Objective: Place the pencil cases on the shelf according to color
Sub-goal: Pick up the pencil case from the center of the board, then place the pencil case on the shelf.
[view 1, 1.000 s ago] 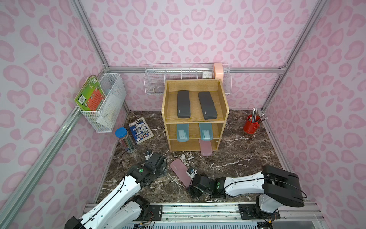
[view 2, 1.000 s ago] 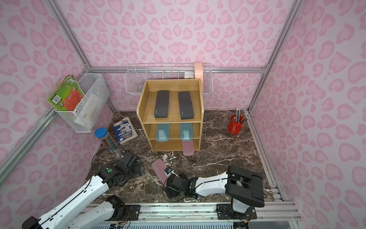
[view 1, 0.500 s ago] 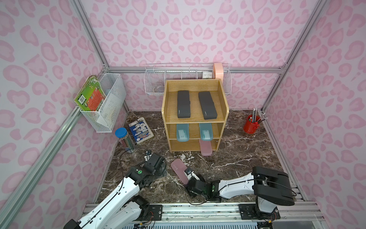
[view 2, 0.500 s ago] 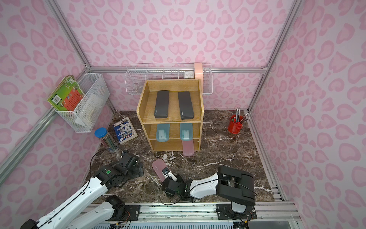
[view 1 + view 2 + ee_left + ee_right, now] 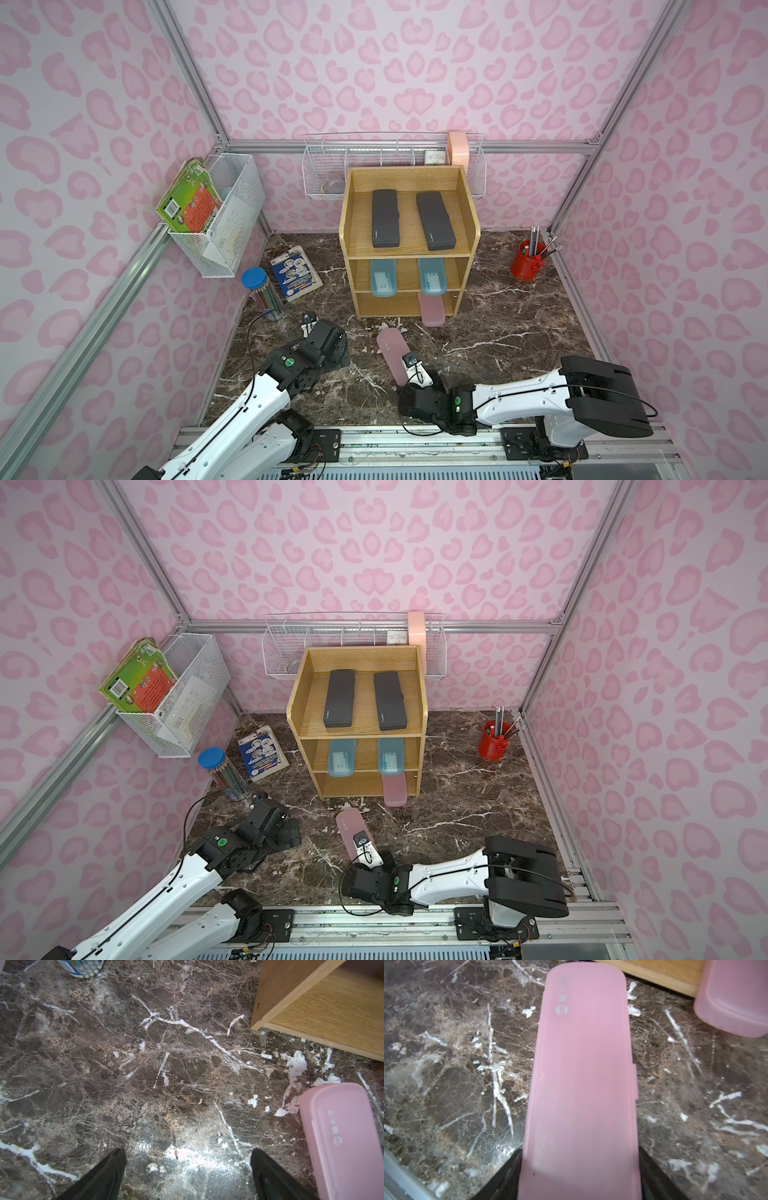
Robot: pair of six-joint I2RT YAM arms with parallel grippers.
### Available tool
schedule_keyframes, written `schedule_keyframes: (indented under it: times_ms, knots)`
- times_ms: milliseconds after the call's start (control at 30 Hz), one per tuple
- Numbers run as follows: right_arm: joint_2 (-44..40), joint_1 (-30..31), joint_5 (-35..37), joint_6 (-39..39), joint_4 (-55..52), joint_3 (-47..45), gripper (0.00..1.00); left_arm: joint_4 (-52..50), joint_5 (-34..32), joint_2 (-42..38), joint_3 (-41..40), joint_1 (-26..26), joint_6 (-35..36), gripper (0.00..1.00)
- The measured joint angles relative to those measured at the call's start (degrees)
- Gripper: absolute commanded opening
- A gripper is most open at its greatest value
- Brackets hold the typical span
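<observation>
Pencil case (image 5: 390, 353), translucent pink: sits just in front of the shelf (image 5: 409, 254), clear of it, long axis slanted toward the shelf's left front corner. Cannot tell whether the end farther from the shelf rests on the marble floor (image 5: 498, 332) or is raised off it. Is clamped at that end by the right gripper (image 5: 579, 1152), one black finger (image 5: 512, 1169) pressed against each long side in the right wrist view.

Inside the shelf, bottom tier: holds a second pink case (image 5: 432, 311), right of centre, poking out past the front edge. Middle tier: carries two teal cases (image 5: 382, 282) side by side, both overhanging the front. Top tier: bears two black cases (image 5: 385, 218) lying flat and parallel between the raised sides.

Left of the shelf's front and nearer the rail: hangs the left gripper (image 5: 188, 1151), jaws well apart over bare marble with nothing between them.

Farther left of the shelf: booklet (image 5: 296, 273) and tube of coloured pencils (image 5: 262, 293). Right of the shelf, near the wall: red pot (image 5: 528, 264) with pencils.
</observation>
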Motion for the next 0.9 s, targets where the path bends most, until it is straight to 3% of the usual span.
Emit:
schedule_keyframes:
  times_ms: [200,433,567,667,900]
  knots:
    - [2.4,-5.1,0.6,-0.2,1.7,3.7,0.69,2.0,-0.1,1.8,0.2,0.0,0.3,0.98]
    - [12.2,-15.1,-2.0,-1.9,6.9,13.1,0.72,6.1,-0.9,5.1,-0.9,0.7,0.0,0.98]
    - [18.0,-16.7,-4.0,-3.1,7.5,19.4,0.87,7.4,-0.9,7.2,0.0,1.2,0.5,0.98]
    - [20.9,-17.2,-5.3,-3.3,7.4,22.6,0.93,8.0,-0.9,8.3,1.0,1.7,1.3,0.98]
    - [20.0,-17.0,-7.1,-2.3,6.8,22.2,0.95,8.6,-0.3,7.9,1.2,4.0,2.7,0.98]
